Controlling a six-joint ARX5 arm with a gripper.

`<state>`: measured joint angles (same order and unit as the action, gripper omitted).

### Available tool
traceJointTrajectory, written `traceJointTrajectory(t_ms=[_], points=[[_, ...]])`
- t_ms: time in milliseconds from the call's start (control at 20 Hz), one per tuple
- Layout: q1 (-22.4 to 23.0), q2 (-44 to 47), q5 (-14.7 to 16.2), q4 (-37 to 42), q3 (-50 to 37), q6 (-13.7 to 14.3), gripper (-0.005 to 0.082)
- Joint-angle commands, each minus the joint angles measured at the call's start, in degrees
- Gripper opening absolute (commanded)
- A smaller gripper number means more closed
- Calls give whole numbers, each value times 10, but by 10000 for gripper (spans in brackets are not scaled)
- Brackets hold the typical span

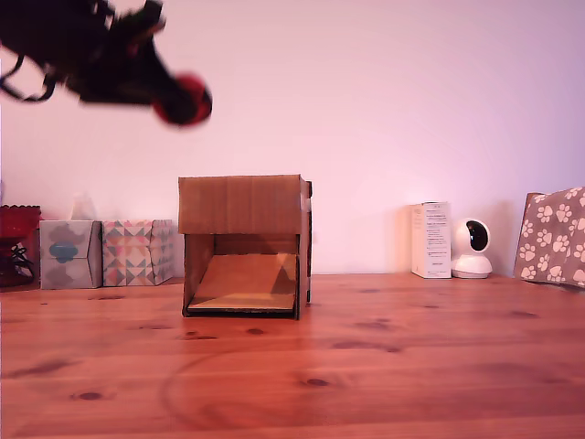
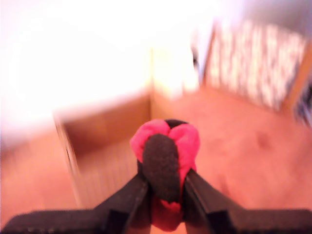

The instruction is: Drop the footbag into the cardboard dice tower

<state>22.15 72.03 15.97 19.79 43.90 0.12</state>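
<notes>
High above the table (image 1: 384,366), one tool (image 1: 174,96) grips one footbag (image 1: 186,99); below stands one cardboard dice tower (image 1: 243,203).

Low frontal exterior view; close wrist view; both show the cardboard dice tower (image 1: 243,245).

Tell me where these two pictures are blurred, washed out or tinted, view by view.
Exterior view: a pink cast over the wall and table; the gripper and footbag are smeared by motion, while the cardboard dice tower is sharp. Wrist view: the upper background is blown out to white, the tower and the rest of the background are blurred, and only the footbag reads fairly clearly.
</notes>
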Motion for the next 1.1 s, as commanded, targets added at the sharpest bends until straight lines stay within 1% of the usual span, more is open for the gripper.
traceJointTrajectory(t_ms=[0,100,200,300,500,650,850,950,1000,1050], points=[[2,24,-8,49,1,-4,95],[2,49,-16,78,19,-6,95],[2,87,-16,72,59,-8,95],[2,132,-15,38,115,-8,95],[2,226,-14,-78,243,-8,95],[1,287,-14,-151,320,-8,95],[2,345,-14,-212,388,-8,96],[1,348,-14,-225,395,-7,98],[1,348,-14,-225,395,-7,121],[1,348,-14,-226,396,-7,225]])
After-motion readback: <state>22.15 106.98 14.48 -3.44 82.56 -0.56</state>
